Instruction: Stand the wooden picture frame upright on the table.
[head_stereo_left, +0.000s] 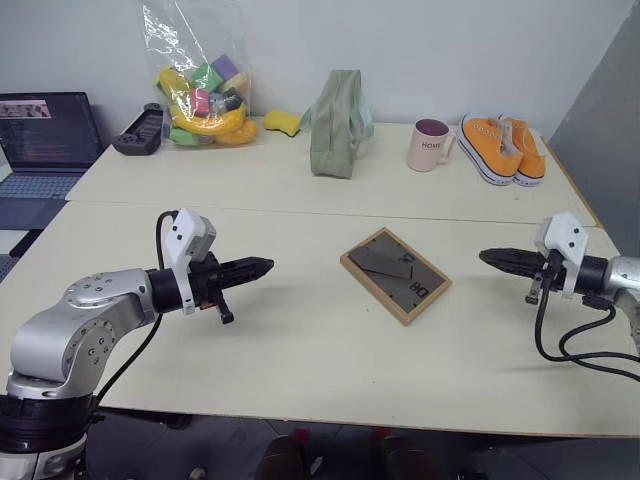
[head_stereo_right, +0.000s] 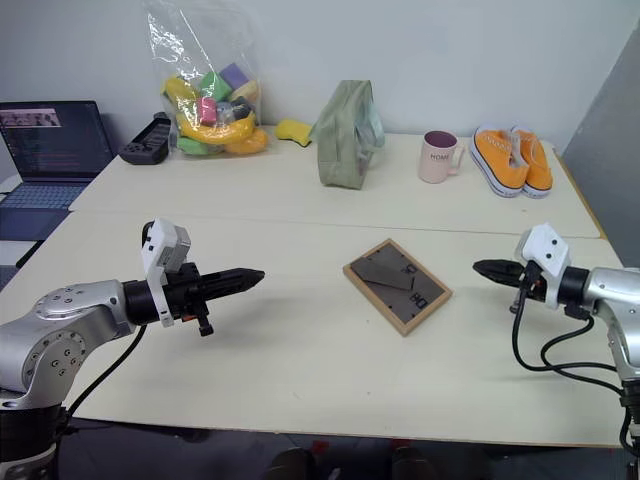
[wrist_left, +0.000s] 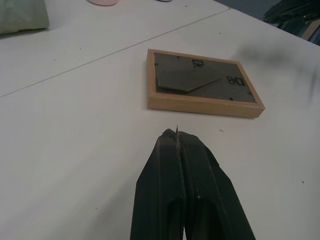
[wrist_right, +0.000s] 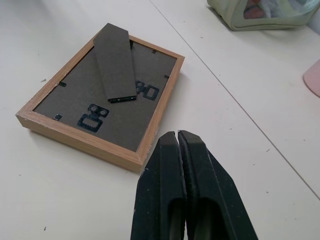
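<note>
Lying face-down on the table (head_stereo_left: 300, 350), wooden picture frame (head_stereo_left: 395, 274) long axis diagonal, both end effectors closed, empty.

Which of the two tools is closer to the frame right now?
The right tool; a short stretch of table separates it from the wooden picture frame, while the left tool sits farther off.

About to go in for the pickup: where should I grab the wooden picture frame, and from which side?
The wooden picture frame lies flat, backing up, between both shut tools. Probably best to pinch the raised wooden rim at its right corner, coming in with the right tool, opened first. The rim stands proud of the table, and the stand lies folded flat.
</note>
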